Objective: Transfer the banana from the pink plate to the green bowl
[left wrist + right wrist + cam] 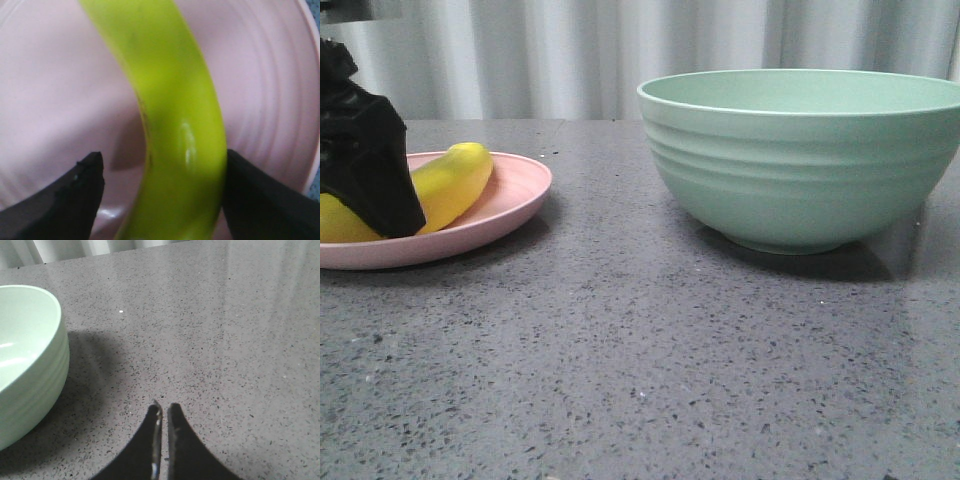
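The yellow banana (455, 180) lies on the pink plate (515, 195) at the left of the table. My left gripper (390, 200) is down on the plate over the banana's middle. In the left wrist view the banana (165, 85) runs between the open jaws of the left gripper (162, 160) over the plate (50, 90). One finger (255, 195) touches the banana's side; the other finger (75, 195) stands apart from it. The green bowl (800, 165) stands at the right, empty as far as I see. My right gripper (164, 407) is shut and empty above the table beside the bowl (30, 355).
The grey speckled tabletop (620, 350) stretches between plate and bowl and to the front. A pale curtain (580, 50) hangs behind the table. The right gripper does not show in the front view.
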`<state>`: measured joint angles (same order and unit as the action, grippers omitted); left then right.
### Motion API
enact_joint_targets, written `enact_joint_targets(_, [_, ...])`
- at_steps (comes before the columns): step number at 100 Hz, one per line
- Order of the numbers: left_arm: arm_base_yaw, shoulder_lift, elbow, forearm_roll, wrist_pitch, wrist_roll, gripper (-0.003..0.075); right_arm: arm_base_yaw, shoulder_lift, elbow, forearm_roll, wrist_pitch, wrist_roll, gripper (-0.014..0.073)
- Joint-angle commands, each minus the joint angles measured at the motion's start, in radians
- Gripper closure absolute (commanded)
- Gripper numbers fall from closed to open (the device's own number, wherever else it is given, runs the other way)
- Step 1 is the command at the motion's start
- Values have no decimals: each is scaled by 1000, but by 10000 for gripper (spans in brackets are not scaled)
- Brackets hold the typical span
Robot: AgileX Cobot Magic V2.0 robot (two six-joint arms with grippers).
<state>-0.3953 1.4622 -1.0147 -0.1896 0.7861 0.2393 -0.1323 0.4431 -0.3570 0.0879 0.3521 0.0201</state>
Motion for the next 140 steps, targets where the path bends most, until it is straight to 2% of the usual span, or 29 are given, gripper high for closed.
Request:
enact_joint_targets(1, [-7, -25, -34, -10, -29, 1, 279, -6, 12, -36, -2, -70, -8, 657])
enact_joint_targets(18, [-7, -25, -34, -10, -29, 1, 286, -6, 12, -36, -2, -70, -8, 657])
enact_joint_targets(25, [-7, -25, -34, -10, -29, 1, 333, -6, 12, -36, -2, -70, -8, 657])
enact_joint_targets(44, [-7, -25, -34, -10, -36, 1, 576, -6, 12, -36, -2, -76, -8, 657])
enact_joint_targets(54, [-7, -25, -36, -10, -40, 1, 684, -6, 12, -36, -2, -95, -8, 657])
enact_joint_targets(62, [-7, -25, -36, -10, -42, 1, 741, -6, 12, -36, -2, -108, -8, 657])
enact_joint_targets(71, [-7, -25, -36, -10, -42, 1, 741, -6, 12, -39, -2, -103, -8, 657])
enact_joint_targets(91, [-14, -53, -47, -12, -38, 43, 741, 7, 12, -124, -2, 35, -20, 657])
enact_joint_targets(109, [-94, -98, -118, -12, -24, 45, 741, 83, 32, -245, 5, 152, -88, 647])
enact_joint_targets(116, [-144, -110, -155, -12, -13, 45, 741, 122, 60, -298, 19, 215, -88, 592])
enact_joint_targets(133, [-277, -122, -236, -12, 12, 45, 741, 214, 149, -409, 140, 278, -88, 298])
enact_joint_targets(140, [-331, -123, -256, -12, 15, 45, 741, 261, 199, -454, 199, 290, -88, 224])
